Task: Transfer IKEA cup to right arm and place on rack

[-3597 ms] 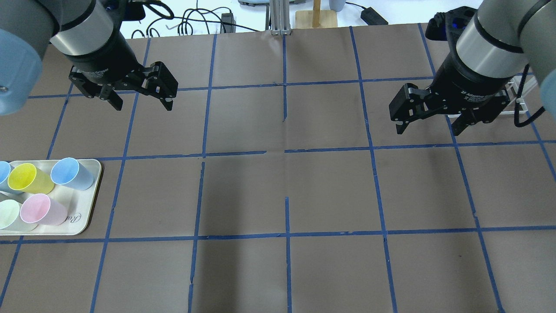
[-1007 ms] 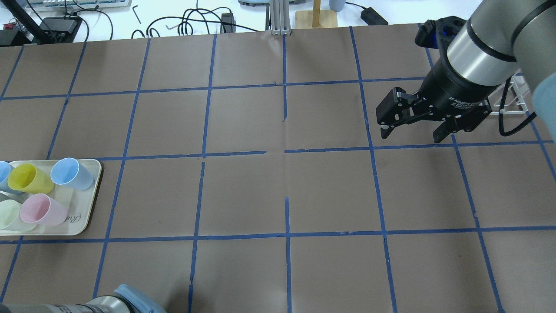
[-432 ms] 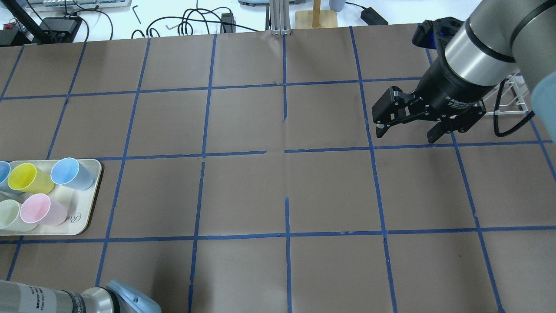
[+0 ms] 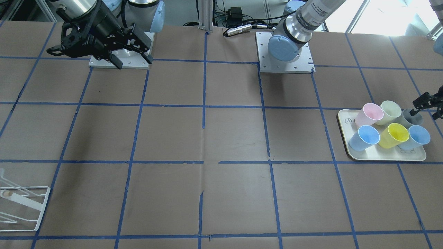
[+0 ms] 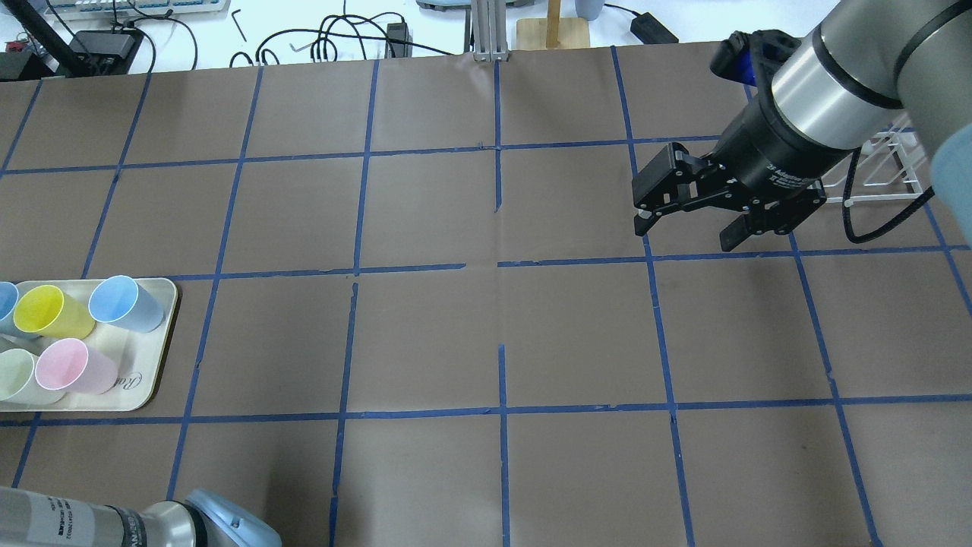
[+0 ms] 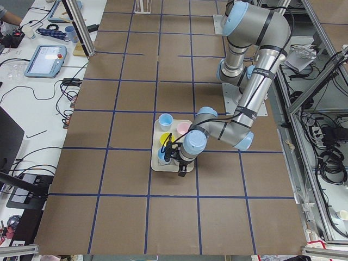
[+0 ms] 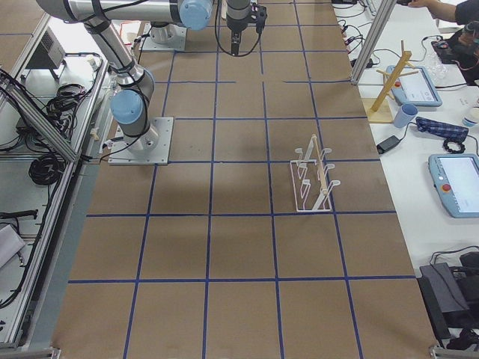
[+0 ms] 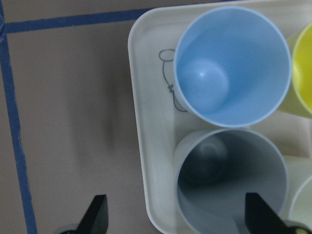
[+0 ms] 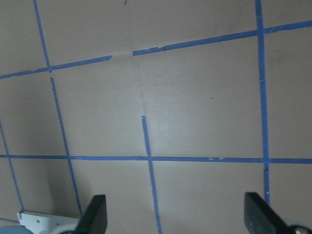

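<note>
The IKEA cup point(image 4: 412, 118) is a pale grey tumbler that stands upright at the outer end of the cream tray point(image 4: 380, 157). In the left wrist view the cup point(image 8: 229, 185) sits directly below the camera. My left gripper point(image 8: 178, 219) is open above it, one finger point(image 8: 97, 214) outside the tray's edge, the other over the cup's far side. It also shows at the front view's right edge point(image 4: 429, 105). My right gripper point(image 5: 687, 232) is open and empty above the table. The white wire rack point(image 5: 888, 163) stands behind it, at the table's right end.
Pink point(image 4: 368, 114), pale green point(image 4: 389, 111), yellow point(image 4: 394, 135) and two blue cups point(image 4: 365, 137) crowd the tray around the grey one. The left arm's elbow point(image 5: 152, 524) is at the near left table edge. Cables and a wooden stand lie beyond the far edge.
The left arm has swung away from the far left of the table; only its elbow shows near the front edge. The right gripper has moved left toward the table's middle, still open.
</note>
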`<action>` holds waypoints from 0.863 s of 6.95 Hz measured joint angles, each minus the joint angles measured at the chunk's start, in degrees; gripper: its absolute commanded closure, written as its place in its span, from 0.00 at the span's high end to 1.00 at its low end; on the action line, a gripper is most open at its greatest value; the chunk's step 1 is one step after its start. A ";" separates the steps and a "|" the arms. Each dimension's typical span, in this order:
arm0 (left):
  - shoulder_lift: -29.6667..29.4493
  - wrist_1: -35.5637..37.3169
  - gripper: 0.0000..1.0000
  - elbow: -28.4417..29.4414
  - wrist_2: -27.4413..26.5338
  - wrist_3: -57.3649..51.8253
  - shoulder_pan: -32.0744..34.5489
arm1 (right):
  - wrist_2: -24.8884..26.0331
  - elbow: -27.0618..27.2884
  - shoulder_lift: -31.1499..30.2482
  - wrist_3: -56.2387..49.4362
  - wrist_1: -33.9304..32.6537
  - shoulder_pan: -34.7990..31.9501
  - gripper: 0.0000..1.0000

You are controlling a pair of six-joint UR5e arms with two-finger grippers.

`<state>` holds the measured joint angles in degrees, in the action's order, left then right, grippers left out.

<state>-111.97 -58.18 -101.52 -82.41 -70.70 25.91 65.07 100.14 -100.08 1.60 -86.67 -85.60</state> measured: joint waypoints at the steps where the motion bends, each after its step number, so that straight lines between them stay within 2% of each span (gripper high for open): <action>1: -0.83 0.44 0.57 0.03 -0.30 -0.14 0.01 | -6.84 0.42 -0.04 -0.15 -0.17 1.13 1.00; 2: -1.67 1.15 0.09 0.06 -1.87 -0.35 0.04 | -12.04 0.59 -0.11 -0.21 -0.38 2.12 1.00; 3: -2.30 2.27 0.00 0.06 -4.02 -0.35 0.12 | -14.83 0.67 -0.14 -0.07 -0.47 2.79 1.00; 6: -1.87 2.15 0.00 0.03 -5.82 0.01 0.69 | -17.69 0.75 -0.10 -0.22 -0.16 6.31 1.00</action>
<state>-113.84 -56.04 -101.49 -88.23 -70.69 26.60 47.38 100.89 -100.18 1.39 -86.84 -79.29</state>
